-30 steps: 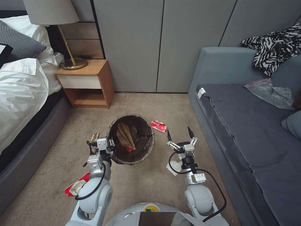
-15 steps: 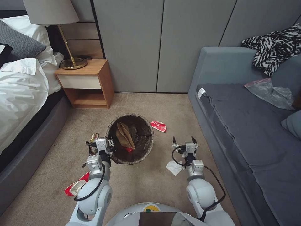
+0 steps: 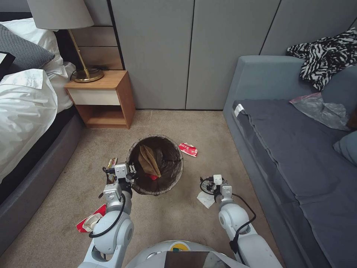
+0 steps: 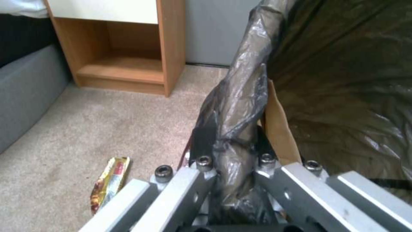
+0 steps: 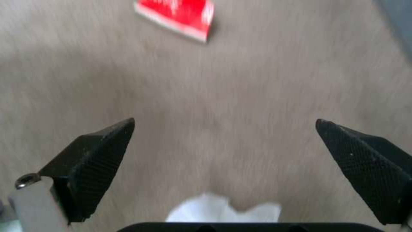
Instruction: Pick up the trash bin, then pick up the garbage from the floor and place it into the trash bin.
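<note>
Beige carpet (image 3: 178,123) floor, one trash bin (image 3: 174,178) standing at centre, brown bag liner folded over its rim, one crumpled brown paper bag (image 3: 148,160) plus a scrap of red inside. Left tool (image 3: 124,172) at the bin's left rim, clenched on it; left wrist view shows its two fingers (image 4: 201,141) pinching the bagged rim (image 4: 240,106) from either side, paper bag (image 4: 279,129) just inside.

Right tool (image 3: 215,181) right of the bin and apart from it, low over the carpet, pointed down, released: right wrist view has its two black fingertips (image 5: 94,161) spread wide with carpet (image 5: 223,96) between. One white tissue (image 3: 205,199) lies on the floor just beside and near side of the right tool; its edge shows in the right wrist view too (image 5: 223,211).

Loose garbage on floor, counted: one red wrapper (image 3: 188,149) just right of the bin's far side, also in right wrist view (image 5: 176,16); one gold-and-red snack wrapper (image 3: 111,163) left of the bin, close to the left tool, seen in left wrist view (image 4: 110,183); one red packet with crumpled pale paper on it (image 3: 89,220) near left by the left arm.

One wooden nightstand (image 3: 102,98) far left, one lamp (image 3: 70,33) on it. One bed (image 3: 26,108) left, one grey sofa (image 3: 297,149) right.
</note>
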Controlling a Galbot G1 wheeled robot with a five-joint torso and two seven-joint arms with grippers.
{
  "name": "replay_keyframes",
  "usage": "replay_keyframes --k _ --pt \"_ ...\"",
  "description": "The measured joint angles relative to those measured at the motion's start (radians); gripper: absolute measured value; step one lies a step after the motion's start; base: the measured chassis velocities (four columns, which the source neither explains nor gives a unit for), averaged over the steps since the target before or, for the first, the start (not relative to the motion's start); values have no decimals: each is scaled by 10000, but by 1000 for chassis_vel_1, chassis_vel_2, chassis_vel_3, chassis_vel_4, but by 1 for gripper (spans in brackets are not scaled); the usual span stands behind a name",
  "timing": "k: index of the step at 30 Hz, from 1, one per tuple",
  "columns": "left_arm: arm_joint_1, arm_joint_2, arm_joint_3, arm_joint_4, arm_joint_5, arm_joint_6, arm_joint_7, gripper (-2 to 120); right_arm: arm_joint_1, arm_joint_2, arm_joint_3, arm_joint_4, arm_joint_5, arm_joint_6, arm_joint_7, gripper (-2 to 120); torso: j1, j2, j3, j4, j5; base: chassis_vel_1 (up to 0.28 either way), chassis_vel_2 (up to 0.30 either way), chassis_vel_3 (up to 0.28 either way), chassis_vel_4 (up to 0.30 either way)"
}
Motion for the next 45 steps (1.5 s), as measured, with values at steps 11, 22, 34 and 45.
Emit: replay_keyframes --k 11,22,34,45 --pt "-17 25 6 59 -1 -1 -6 2 277 -160 -213 -1322 1198 -931 -156 100 0 0 0 0 -2 0 0 0 0" --pt "-28 67 63 104 -23 -2 -6 2 136 -214 -228 -1814 1164 -1141 -201 100 0 0 -1 0 -2 0 0 0 0" --pt "-33 109 40 64 -45 3 -6 2 429 -118 -212 -2653 857 -778 -328 100 0 0 -1 0 -2 0 0 0 0" --pt "-25 60 77 114 41 19 -6 2 764 -34 -232 -3281 632 -249 -610 100 0 0 -1 0 -3 0 0 0 0"
